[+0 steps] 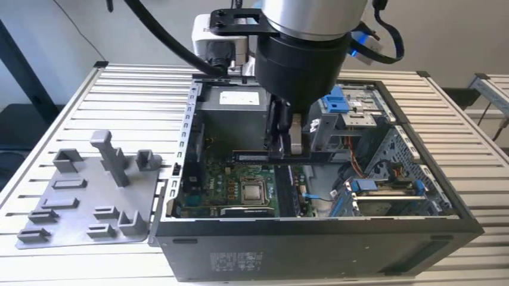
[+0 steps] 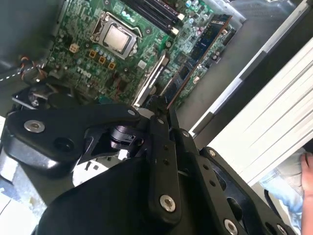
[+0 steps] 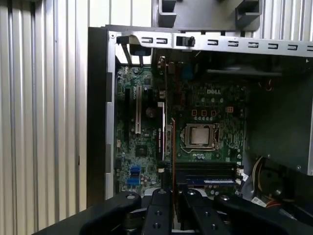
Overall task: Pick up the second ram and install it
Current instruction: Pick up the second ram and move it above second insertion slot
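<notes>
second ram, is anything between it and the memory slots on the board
Nothing visible does. The gripper holds the second ram over the motherboard, and the black memory slots beside the processor socket lie uncovered.

gripper (image 2: 160, 105) pinched tight around the middle of the second ram (image 2: 203, 46) | stick sits over the motherboard (image 2: 83, 58), near the CPU socket (image 2: 117, 36) | black memory slots (image 2: 154, 10) just beside that socket | someone's hand (image 2: 307, 171) way off from it, past the case wall (image 2: 254, 58)
</notes>
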You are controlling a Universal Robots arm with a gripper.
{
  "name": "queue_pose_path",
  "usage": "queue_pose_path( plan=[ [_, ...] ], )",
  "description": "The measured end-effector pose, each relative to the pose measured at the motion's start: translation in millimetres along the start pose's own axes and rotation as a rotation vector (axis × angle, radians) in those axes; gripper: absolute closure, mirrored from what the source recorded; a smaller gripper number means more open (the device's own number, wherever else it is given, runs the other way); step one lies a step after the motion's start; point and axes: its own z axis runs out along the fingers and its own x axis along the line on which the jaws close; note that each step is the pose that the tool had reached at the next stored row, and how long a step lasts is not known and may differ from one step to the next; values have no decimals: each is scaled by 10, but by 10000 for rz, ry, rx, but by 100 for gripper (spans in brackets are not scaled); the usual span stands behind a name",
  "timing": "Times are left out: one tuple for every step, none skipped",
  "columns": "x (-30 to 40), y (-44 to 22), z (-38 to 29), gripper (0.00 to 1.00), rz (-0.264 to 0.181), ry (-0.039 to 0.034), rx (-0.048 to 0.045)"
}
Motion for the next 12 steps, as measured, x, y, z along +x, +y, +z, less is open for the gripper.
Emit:
queue_pose_path(
  plan=[
    [0,-43,0,86,0,0,0],
    [0,-87,-1,86,0,0,0],
    [1,-131,-2,86,0,0,0],
    [1,-174,-2,86,0,0,0],
    [1,-216,-3,86,1,2,0],
    [1,-256,-3,86,3,3,0],
    [1,-290,-3,86,8,3,0],
    [1,-315,-4,86,22,5,1],
    [1,-333,-4,86,45,6,3],
    [1,-345,-4,86,86,7,6],
    [1,-352,-4,86,140,8,9],
    [1,-357,-3,86,209,9,13]
  ],
)
